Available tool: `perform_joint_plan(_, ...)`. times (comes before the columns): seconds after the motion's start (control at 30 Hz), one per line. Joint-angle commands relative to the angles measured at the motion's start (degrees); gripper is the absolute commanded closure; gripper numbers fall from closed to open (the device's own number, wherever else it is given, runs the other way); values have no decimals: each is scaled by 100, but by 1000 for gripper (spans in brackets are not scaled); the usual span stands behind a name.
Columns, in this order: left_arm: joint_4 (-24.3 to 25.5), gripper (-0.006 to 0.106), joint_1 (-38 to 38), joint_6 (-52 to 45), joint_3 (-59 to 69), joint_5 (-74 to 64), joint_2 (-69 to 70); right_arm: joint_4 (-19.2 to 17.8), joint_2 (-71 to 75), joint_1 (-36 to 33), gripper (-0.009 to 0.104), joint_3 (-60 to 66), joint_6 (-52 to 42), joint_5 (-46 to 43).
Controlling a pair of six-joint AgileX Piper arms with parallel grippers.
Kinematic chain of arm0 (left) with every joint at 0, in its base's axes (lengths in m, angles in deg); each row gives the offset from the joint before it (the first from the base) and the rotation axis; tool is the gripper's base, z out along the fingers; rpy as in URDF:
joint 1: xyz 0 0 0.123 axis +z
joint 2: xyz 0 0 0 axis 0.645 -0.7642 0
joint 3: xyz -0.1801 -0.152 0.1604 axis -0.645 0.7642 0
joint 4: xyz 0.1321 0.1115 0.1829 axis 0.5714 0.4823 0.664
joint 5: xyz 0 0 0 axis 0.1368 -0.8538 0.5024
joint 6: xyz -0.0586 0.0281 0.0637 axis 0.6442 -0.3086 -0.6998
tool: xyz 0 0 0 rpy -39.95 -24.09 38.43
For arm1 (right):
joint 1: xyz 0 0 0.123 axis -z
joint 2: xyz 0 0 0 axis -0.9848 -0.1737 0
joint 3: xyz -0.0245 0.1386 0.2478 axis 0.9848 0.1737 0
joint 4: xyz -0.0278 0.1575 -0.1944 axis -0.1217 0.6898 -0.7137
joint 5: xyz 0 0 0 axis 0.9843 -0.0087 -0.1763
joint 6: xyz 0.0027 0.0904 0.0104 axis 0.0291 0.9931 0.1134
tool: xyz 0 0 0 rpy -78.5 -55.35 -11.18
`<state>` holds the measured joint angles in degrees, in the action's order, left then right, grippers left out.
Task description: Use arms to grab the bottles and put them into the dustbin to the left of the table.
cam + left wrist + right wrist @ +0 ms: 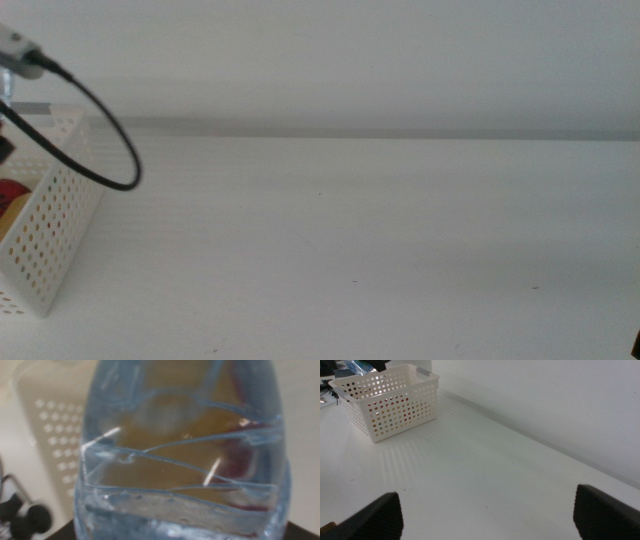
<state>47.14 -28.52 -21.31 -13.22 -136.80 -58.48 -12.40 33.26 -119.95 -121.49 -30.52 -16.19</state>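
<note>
My left arm (20, 50) reached in at the far left edge of the middle view, its black cable (105, 130) looping below it. My left gripper clamped the water bottle (182, 460). My right gripper (490, 515) hung high over the table (485, 475), jaws spread wide apart.

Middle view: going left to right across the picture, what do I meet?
White dustbin at the left edge, with red and orange items inside → black cable looping past its right side → bare white table to the right edge.

clear water bottle (182, 455) above white dustbin (390, 402).
</note>
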Motion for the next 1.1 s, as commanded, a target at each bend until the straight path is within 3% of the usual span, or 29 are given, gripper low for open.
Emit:
perform_joint_plan(0.0,112,102,269,-333,-334,-50,-293,-7,21,-10,4,16,-26,-80)
perform_joint_plan(0.23,-285,102,834,-439,-449,560,-1043,-7,21,-10,4,16,-26,-80)
perform_joint_plan(0.33,-238,101,846,-590,-449,955,-1233,-7,21,-10,4,16,-26,-80)
perform_joint_plan(0.5,-259,93,846,-570,-449,1070,-1494,-7,21,-10,4,16,-26,-80)
perform_joint_plan(0.7,-285,66,846,-570,-449,910,-1752,-7,21,-10,4,16,-26,-80)
perform_joint_plan(0.97,-343,12,846,-566,-414,897,-1784,-7,21,-10,4,16,-26,-80)
perform_joint_plan(1.07,-333,7,822,-451,-414,727,-1614,-7,21,-10,4,16,-26,-80)
